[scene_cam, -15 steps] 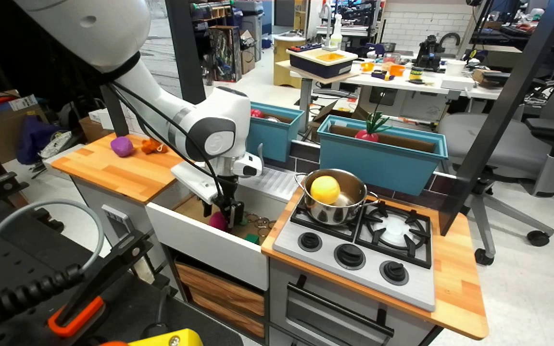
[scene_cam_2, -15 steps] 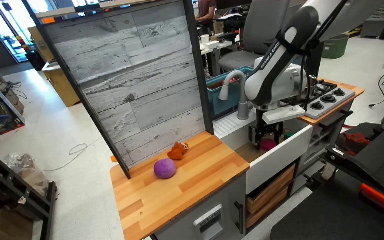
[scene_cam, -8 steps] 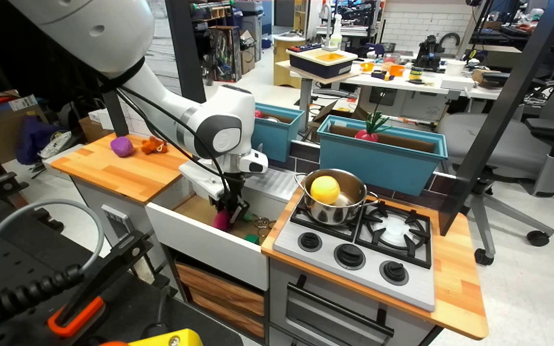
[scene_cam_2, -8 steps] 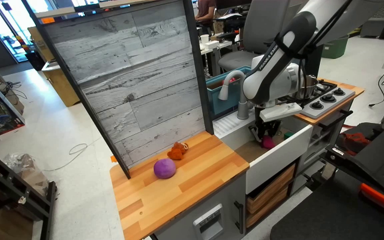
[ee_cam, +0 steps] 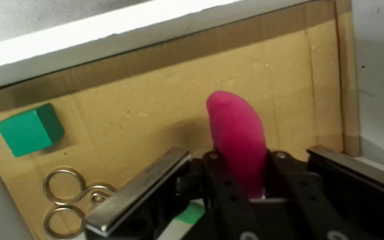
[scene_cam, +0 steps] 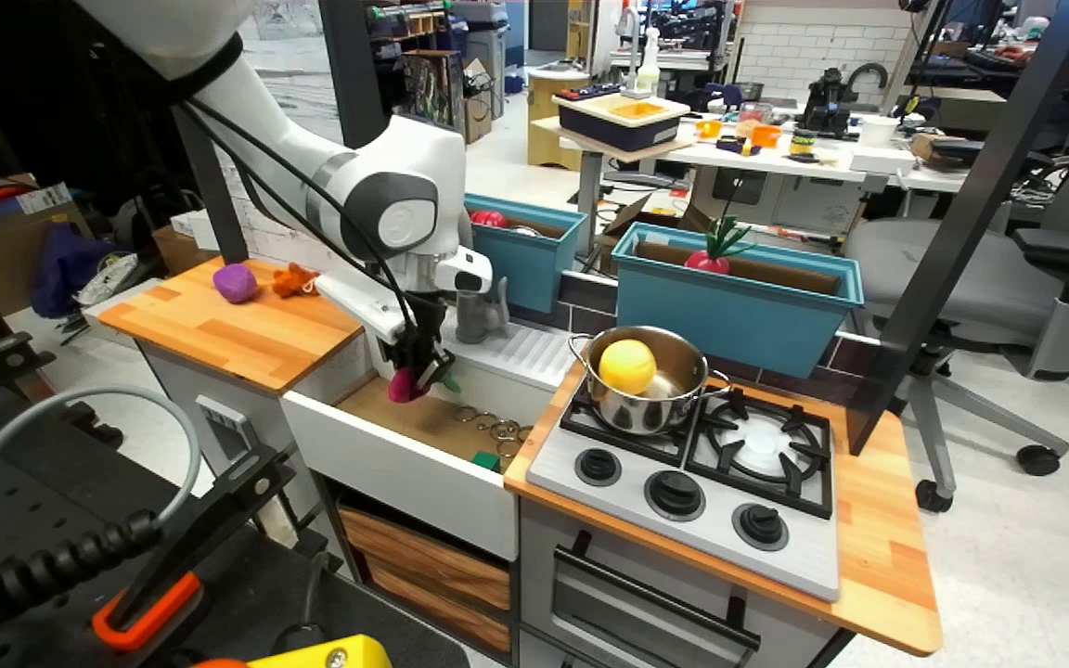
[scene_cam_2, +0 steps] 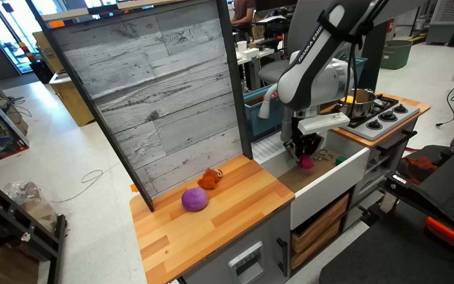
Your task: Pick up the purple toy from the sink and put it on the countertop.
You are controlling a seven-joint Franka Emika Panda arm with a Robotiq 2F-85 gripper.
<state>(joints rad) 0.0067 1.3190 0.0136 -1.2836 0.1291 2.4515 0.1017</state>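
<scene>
Workshop: cluttered and bright; grey chair (scene_cam: 924,264) well back, no factor for us.
Purple toy (ee_cam: 235,130): reads magenta; hangs within the outline of the sink (scene_cam: 395,473), off its floor. We can't tell whether its low end clears the rim.
Gripper (ee_cam: 247,156): pinching the toy, one finger each side, long rounded end jutting past the tips.
Toy slip: smooth-looking, curved body in a narrow pinch; we judge a jerk or knock could twist it loose.
Green bit (ee_cam: 190,215): just beside the fingers; can't tell if it belongs to the toy. If separate and caught, it could spoil the grip.
Sink wall: going sideways before lifting enough could clip the toy and knock it out.
Sink contents: green block (ee_cam: 28,131) and metal rings (ee_cam: 62,202) lie apart from the toy; a drop near them would make our re-grasp messier.
Faucet (scene_cam_2: 265,107): partly hidden by the arm (scene_cam_2: 309,86) in an exterior view; swinging too far back could bump it.
Countertop (scene_cam_2: 227,213): our target; pick looks done, carry and place remain.
Purple ball (scene_cam_2: 194,199), orange plush (scene_cam_2: 209,179): on that countertop, near each other; a low approach could shove them.
Release: rounded toy may roll off if we let go high or near the edge.
</scene>
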